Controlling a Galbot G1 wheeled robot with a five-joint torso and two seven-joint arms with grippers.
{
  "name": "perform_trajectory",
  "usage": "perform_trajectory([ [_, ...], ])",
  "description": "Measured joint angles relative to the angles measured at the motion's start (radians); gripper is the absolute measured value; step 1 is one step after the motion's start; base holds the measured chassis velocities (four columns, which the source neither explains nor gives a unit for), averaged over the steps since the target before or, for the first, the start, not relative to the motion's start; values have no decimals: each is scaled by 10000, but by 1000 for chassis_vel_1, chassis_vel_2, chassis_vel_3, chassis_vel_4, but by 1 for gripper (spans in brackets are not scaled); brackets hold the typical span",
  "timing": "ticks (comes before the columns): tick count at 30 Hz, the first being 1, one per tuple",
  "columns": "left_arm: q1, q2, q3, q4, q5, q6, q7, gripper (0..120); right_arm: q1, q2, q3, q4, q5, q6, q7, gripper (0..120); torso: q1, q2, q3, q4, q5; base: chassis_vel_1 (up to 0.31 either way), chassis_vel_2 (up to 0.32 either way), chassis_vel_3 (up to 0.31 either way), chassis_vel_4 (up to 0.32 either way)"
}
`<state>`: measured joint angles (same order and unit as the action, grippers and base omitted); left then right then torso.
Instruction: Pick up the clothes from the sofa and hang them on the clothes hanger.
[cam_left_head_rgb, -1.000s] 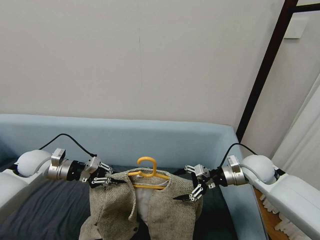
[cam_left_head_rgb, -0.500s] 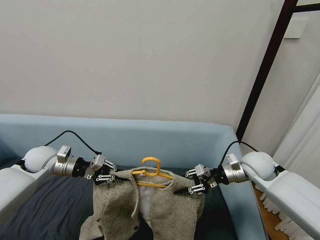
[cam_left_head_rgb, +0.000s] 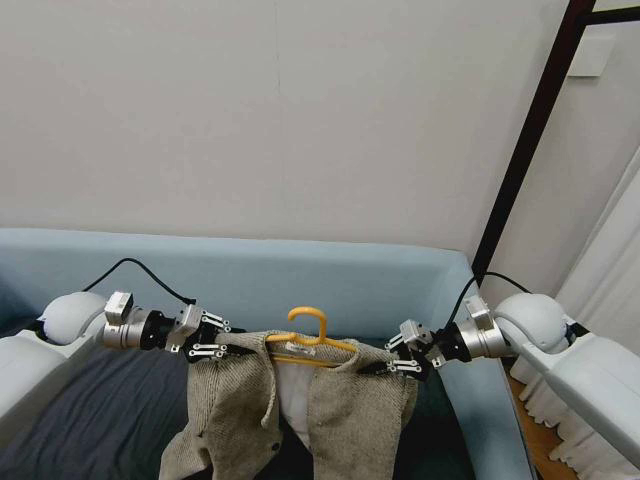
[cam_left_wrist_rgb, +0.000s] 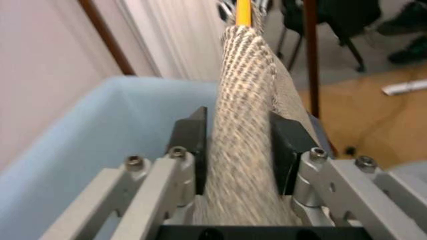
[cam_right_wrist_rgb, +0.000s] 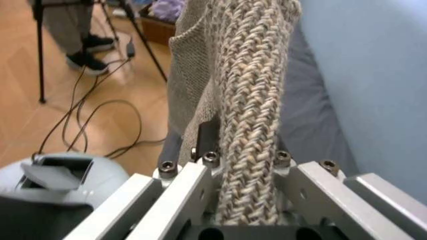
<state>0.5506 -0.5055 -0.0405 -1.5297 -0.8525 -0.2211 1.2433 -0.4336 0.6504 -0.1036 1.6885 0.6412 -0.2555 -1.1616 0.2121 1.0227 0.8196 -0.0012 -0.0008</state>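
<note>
Both grippers are at work, the right holding a beige knitted cardigan (cam_left_head_rgb: 345, 420) and the left letting go of it, above the seat of the pale blue sofa (cam_left_head_rgb: 300, 280). The left gripper (cam_left_head_rgb: 226, 350) is opening its fingers (cam_left_wrist_rgb: 190, 145) around one shoulder of the knit. The right gripper (cam_left_head_rgb: 392, 366) pinches the other shoulder, and in the right wrist view the thick ribbed edge runs up between its fingers. A yellow hanger (cam_left_head_rgb: 310, 335) sits inside the neck, its hook standing up between the two grippers. The cardigan's front hangs open and its lower part runs out of view, so I cannot tell whether the hem is off the seat.

With the hanger apparently seated in the shoulders, the step in hand looks like lifting and carrying. The next move calls for the right gripper to keep its hold, so the hanger does not slip out. The hook also needs a rail; the dark pole (cam_left_head_rgb: 520, 170) right of the sofa may belong to one, though I cannot tell.
</note>
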Motion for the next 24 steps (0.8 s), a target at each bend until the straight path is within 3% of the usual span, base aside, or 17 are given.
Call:
perform_trajectory([
  [5,313,222,-578,-209,-959,-286,-298,50,-35,-319,320,111,623,-298,243,3,0,0,0,1,0,0,0,0,0],
  [9,711,229,-1166,-615,-2846,-722,-1297,69,-472,-972,909,598,1524,-766,781,3,0,0,0,2,3,0,0,0,0],
  [10,711,229,-1166,-615,-2846,-722,-1297,69,-472,-972,909,598,1524,-766,781,3,0,0,0,2,3,0,0,0,0],
  [14,1630,-191,-2226,-1243,-4086,-1004,-3051,86,-847,-1578,1340,1073,1897,-956,1581,3,0,0,-1,-10,2,0,0,0,0],
  [15,1630,-191,-2226,-1243,-4086,-1004,-3051,86,-847,-1578,1340,1073,1897,-956,1581,3,0,0,-1,-10,2,0,0,0,0],
  [19,3698,-737,-3415,-2622,-3445,-1118,-5865,99,-972,-1946,1325,1629,2602,-1031,3537,3,0,0,-1,4,-2,0,0,0,0],
  [20,3698,-737,-3415,-2622,-3445,-1118,-5865,99,-972,-1946,1325,1629,2602,-1031,3537,3,0,0,-1,4,-2,0,0,0,0],
  [21,4597,-1081,-3639,-3341,-2571,-1157,-7117,100,-1037,-2086,1228,1981,3077,-1032,4609,3,-1,0,0,10,1,0,0,0,0],
  [24,5536,-1815,-3339,-4230,-1051,-1172,-8822,100,-1265,-2440,1225,2604,3799,-1077,6057,3,-2,1,-1,-1,1,0,0,0,0],
])
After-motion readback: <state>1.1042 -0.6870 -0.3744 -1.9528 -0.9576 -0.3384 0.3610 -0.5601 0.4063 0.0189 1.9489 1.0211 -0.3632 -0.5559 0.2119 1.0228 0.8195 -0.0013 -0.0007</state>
